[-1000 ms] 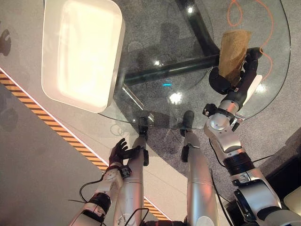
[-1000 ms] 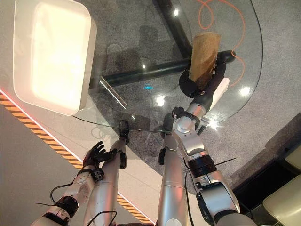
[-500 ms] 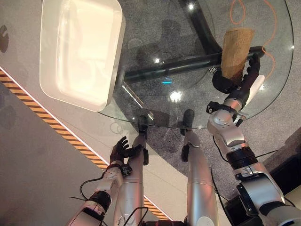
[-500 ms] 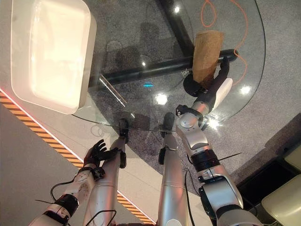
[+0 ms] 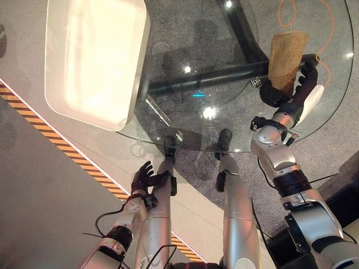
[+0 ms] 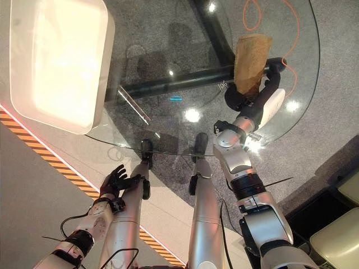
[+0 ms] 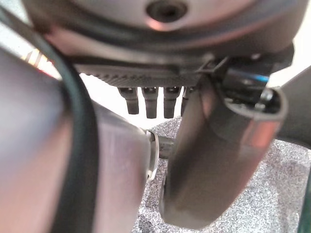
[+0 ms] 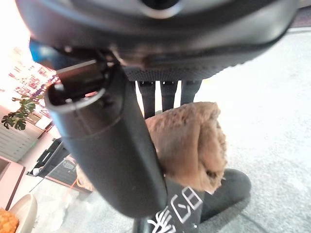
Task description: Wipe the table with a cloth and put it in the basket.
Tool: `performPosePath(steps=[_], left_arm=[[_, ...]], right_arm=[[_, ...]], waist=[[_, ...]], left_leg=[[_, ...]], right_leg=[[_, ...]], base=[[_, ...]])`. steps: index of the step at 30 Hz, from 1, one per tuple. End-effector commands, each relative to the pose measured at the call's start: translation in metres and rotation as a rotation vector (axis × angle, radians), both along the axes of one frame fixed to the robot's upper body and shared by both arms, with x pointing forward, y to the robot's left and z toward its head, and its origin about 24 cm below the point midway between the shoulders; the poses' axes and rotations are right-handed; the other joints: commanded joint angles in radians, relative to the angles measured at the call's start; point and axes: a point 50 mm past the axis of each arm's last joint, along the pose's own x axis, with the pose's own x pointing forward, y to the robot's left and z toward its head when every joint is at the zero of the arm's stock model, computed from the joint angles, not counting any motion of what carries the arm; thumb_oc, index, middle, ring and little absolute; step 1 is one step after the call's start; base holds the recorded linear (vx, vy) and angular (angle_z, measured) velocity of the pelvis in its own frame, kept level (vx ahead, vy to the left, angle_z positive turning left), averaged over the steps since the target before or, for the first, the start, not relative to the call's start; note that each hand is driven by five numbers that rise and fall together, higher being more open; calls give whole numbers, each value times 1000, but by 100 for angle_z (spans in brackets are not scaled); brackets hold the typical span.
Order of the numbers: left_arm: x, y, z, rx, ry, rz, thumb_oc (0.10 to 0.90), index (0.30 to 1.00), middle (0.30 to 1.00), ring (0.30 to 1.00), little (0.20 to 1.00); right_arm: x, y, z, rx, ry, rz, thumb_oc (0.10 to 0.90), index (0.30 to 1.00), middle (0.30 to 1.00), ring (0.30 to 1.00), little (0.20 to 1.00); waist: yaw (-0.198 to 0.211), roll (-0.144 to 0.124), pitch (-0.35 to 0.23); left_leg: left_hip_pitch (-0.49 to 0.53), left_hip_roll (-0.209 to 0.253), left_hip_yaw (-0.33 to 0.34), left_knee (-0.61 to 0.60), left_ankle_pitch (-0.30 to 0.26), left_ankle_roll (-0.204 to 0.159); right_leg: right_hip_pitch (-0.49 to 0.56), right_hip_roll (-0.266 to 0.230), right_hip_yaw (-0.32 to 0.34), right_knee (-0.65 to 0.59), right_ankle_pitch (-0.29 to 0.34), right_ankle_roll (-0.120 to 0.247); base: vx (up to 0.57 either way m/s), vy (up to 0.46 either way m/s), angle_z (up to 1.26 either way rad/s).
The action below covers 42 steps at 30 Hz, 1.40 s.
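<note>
The right hand (image 5: 289, 92) rests on the round glass table (image 5: 224, 120) near its right edge, thumb and fingers closed around the brown cloth (image 5: 285, 53). The white basket (image 5: 92, 56) sits at the table's left edge. The left hand (image 5: 143, 178) hangs below the table's near edge, fingers loosely spread, holding nothing

Under the glass I see a dark tubular frame (image 5: 202, 83), its bars crossing beneath the top. An orange cable (image 5: 325, 33) loops on the glass table top at my far right. A black-and-orange striped tape line (image 5: 61, 147) runs slantwise over the smooth grey floor (image 5: 39, 196) to my left, edged by a pale strip. At my near right a pale chair seat (image 6: 336, 241) stands beside a dark patch of floor.
</note>
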Motion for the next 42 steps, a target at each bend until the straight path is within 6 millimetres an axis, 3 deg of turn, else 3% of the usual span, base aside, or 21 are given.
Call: performPosePath(steps=[1,14,19,25,35,42], left_arm=[[-41,-26,-35,-81,142,12,800,900,900,900,900],[-42,-30,-35,-96,133,21,800,900,900,900,900],[-43,-30,-35,-99,127,30,800,900,900,900,900],[-42,-32,-33,-97,122,29,800,900,900,900,900],[-38,-33,-28,-92,91,14,800,900,900,900,900],[-33,-40,-24,-109,77,-8,800,900,900,900,900]], right_arm=[[-8,-1,0,-5,-22,25,100,300,300,300,200],[-18,15,-2,-39,-77,60,100,300,300,300,200],[-26,18,6,-102,-134,36,100,300,300,300,200],[-28,26,10,-155,-133,128,100,300,300,300,200],[-24,82,3,-391,-24,559,100,300,300,300,200],[-26,118,3,-495,-13,721,100,300,300,300,200]], waist=[[0,37,-5],[-8,32,-5],[-12,26,-5],[-13,23,-5],[0,35,-5],[16,56,-5]], left_leg=[[-61,-83,26,28,14,56],[-44,-82,33,20,12,60],[-38,-81,36,17,11,60],[-45,-82,34,23,10,60],[-63,-87,32,38,7,58],[-79,-89,30,50,10,53]], right_leg=[[-8,74,-3,-54,55,-7],[7,75,1,-56,50,-6],[16,75,2,-59,48,-2],[8,72,3,-56,51,3],[-13,58,-18,-41,41,3],[-28,51,-31,-27,31,1]], base=[[0,0,0],[0,5,0],[0,0,0],[0,0,0],[0,0,0],[-1,4,1]])
